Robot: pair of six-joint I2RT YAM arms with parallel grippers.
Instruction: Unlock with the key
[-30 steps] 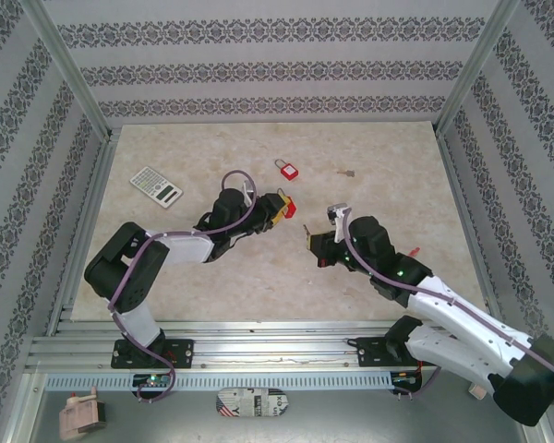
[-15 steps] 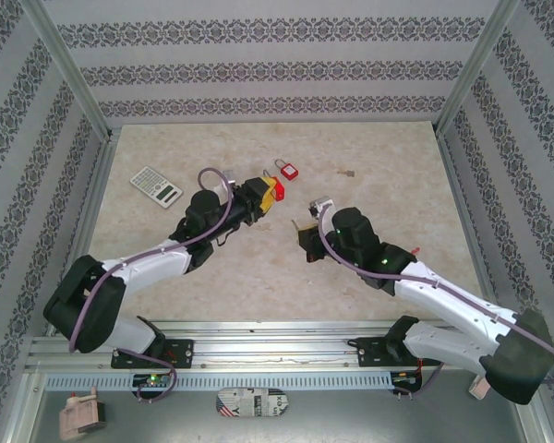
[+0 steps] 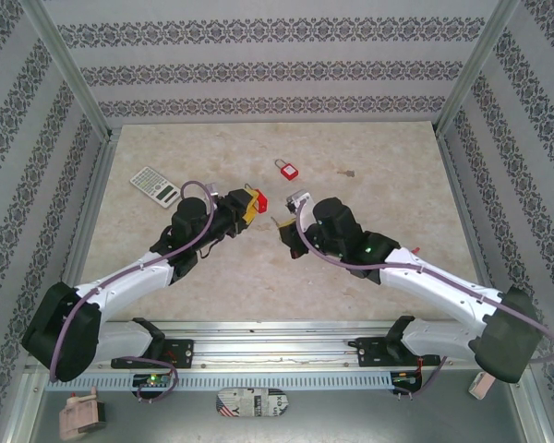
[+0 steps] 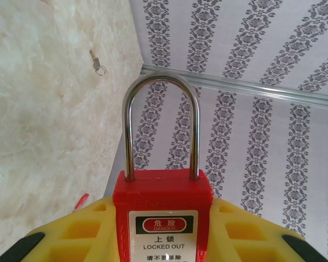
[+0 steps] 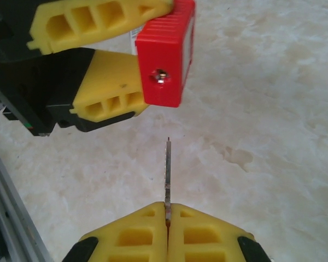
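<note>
While the left hand (image 3: 249,201) is clamping a red plastic padlock (image 3: 257,197) by its body between yellow ribbed fingers (image 4: 71,232), the right hand (image 3: 284,229) is pinching a thin flat metal key (image 5: 167,166), its own yellow fingers (image 5: 128,234) pressed together on the key's near end. In the right wrist view the blade is standing edge-on and pointing up at the padlock's underside, where a small metal keyhole (image 5: 160,76) is showing. The tip is sitting just below the red body, apart from it and slightly to the right of the keyhole. Both hands are hovering close together over the middle of the pale marbled counter (image 3: 379,148). In the left wrist view the padlock's curved steel shackle (image 4: 161,82) is sitting with both legs down in the body, and a white label with a red danger oval is facing the camera. Farther back on the counter a second small red padlock (image 3: 286,169) is lying, with a small loose key on a ring (image 4: 98,63) to its right and a grey calculator (image 3: 155,185) well off to the left.
</note>
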